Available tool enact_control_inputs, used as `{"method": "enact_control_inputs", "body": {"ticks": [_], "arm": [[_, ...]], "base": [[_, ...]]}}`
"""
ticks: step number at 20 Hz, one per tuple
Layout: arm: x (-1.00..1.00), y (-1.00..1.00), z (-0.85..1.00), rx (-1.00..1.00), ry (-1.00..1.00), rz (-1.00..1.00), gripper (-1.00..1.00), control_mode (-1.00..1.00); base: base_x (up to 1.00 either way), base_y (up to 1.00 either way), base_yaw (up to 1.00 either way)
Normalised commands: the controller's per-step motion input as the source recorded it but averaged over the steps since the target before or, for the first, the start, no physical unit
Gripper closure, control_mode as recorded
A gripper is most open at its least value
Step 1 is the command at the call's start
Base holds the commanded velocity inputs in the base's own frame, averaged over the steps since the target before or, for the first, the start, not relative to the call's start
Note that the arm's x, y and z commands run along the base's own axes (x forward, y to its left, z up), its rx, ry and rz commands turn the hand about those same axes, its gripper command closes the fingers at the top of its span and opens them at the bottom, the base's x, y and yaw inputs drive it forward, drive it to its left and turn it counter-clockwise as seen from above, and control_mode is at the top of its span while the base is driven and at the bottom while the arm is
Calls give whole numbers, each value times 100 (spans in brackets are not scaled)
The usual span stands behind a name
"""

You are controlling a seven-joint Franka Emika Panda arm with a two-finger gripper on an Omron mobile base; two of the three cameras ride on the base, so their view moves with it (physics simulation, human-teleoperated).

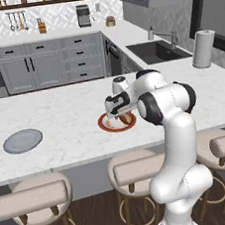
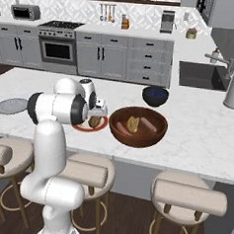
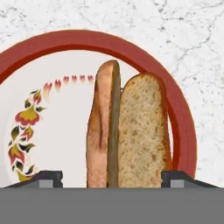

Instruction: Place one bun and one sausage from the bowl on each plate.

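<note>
The cream plate with the red-orange rim (image 3: pixel 57 41) lies right under my gripper (image 3: pixel 114 179). On it the two halves of a tan bun (image 3: pixel 142 131) lie side by side, touching. My gripper is open, its fingertips (image 3: pixel 50 177) spread wide on either side of the bun. From the base I see the gripper (image 1: pixel 118 112) low over this plate (image 1: pixel 106 125), near the counter's front edge. The reddish-brown bowl (image 2: pixel 137 135) stands just right of the plate (image 2: pixel 81 128), holding two sausages (image 2: pixel 122 128) and a bun (image 2: pixel 133 123). The grey plate (image 1: pixel 22 140) lies bare, far left.
A dark navy bowl (image 2: pixel 155 95) stands behind the big bowl. A paper towel roll (image 1: pixel 202 48) stands at the counter's far right, with the sink (image 1: pixel 154 51) beyond it. Stools (image 1: pixel 136 169) line the near side of the counter.
</note>
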Motion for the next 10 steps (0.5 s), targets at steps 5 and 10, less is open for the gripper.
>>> {"method": "enact_control_inputs", "body": {"ticks": [5, 10], "arm": [[-1, -24, 75, 0, 0, 0, -100, -100], [-31, -82, 60, -1, 3, 1, -100, -100]], "base": [[0, 0, 0], [0, 0, 0]]}}
